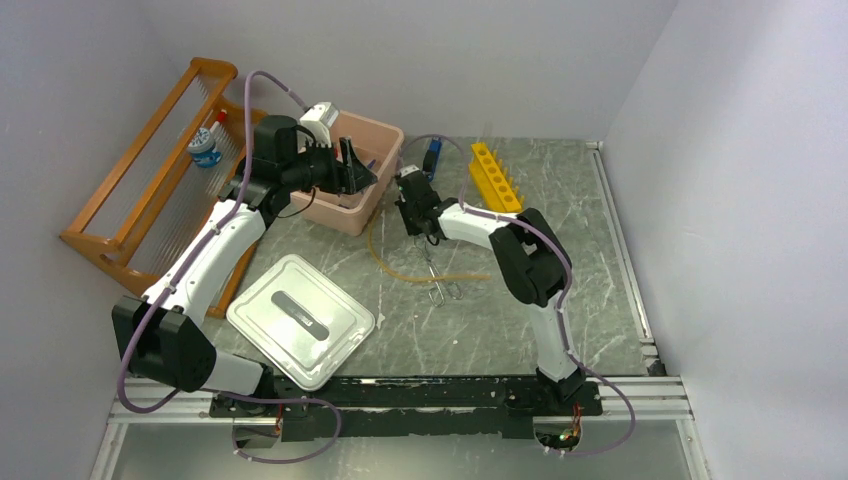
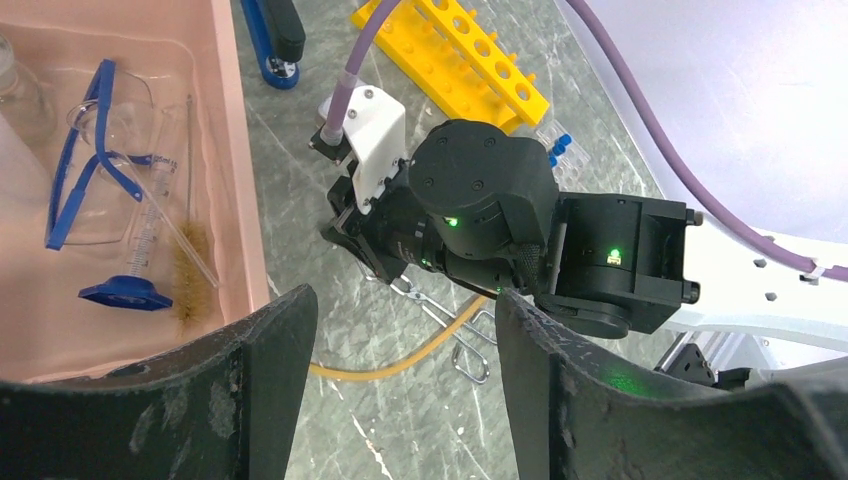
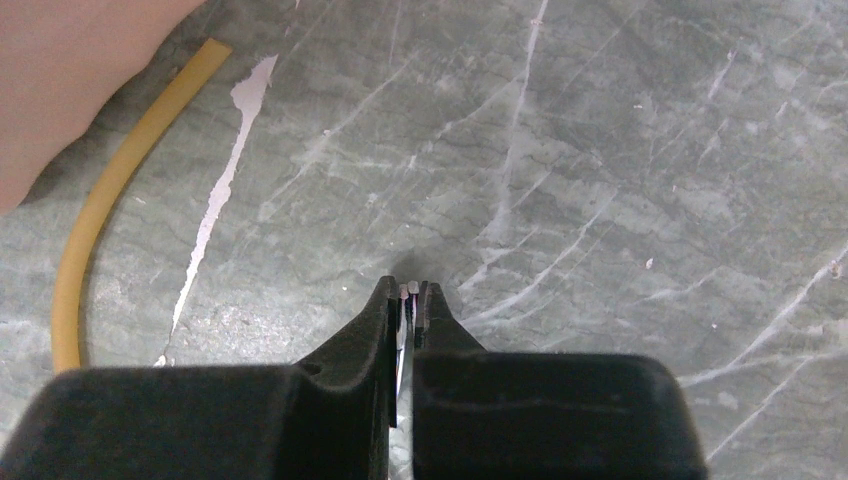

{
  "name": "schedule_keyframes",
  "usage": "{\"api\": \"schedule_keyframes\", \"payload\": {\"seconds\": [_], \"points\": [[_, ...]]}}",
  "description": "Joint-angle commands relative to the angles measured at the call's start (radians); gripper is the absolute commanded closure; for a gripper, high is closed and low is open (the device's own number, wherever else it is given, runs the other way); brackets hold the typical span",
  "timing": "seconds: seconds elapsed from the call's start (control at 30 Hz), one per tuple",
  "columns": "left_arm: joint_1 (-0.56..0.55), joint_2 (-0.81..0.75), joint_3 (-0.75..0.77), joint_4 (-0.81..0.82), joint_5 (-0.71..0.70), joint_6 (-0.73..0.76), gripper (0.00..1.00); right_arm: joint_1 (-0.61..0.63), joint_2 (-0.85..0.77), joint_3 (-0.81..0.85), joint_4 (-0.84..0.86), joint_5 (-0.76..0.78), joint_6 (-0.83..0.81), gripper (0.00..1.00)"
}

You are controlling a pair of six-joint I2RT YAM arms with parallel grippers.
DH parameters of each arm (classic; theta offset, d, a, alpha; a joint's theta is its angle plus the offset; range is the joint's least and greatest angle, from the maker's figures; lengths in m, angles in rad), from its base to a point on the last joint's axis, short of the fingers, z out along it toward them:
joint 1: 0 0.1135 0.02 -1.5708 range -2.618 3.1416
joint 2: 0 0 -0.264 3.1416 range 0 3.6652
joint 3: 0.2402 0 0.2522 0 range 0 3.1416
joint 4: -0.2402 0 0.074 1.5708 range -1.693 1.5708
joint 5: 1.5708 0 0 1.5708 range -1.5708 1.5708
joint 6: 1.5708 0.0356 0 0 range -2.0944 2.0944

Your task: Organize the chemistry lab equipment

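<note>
Metal tool (image 3: 401,345) inside right end effector (image 3: 410,292)

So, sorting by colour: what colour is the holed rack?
Yellow rack, clearest from the left wrist.

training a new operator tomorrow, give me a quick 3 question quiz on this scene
1. True or false: the right gripper is shut on a thin metal tool.
2. Which of these lies inside the pink tub? A) blue-framed goggles B) yellow rack C) tan hose
3. Fill in the blank: the left gripper, beside the tub, is ___ (open or shut).

Key: 1 true; 2 A; 3 open.
</note>
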Motion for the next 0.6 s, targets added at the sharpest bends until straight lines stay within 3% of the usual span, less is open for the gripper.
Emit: {"api": "schedule_keyframes", "payload": {"seconds": [0.0,0.33,0.57], "points": [[-0.003,-0.002,0.004,0.055,0.055,-0.018,0.31,-0.005,-0.07,-0.033,0.028,0.041,-0.005,1.0],[-0.012,0.011,-0.058,0.13,0.12,-0.078,0.3,-0.024,-0.32,-0.099,0.109,0.137,0.011,1.0],[-0.083,0.035,-0.108,0.208,0.122,-0.133,0.3,-0.025,-0.465,-0.147,0.146,0.178,0.059,1.0]]}}
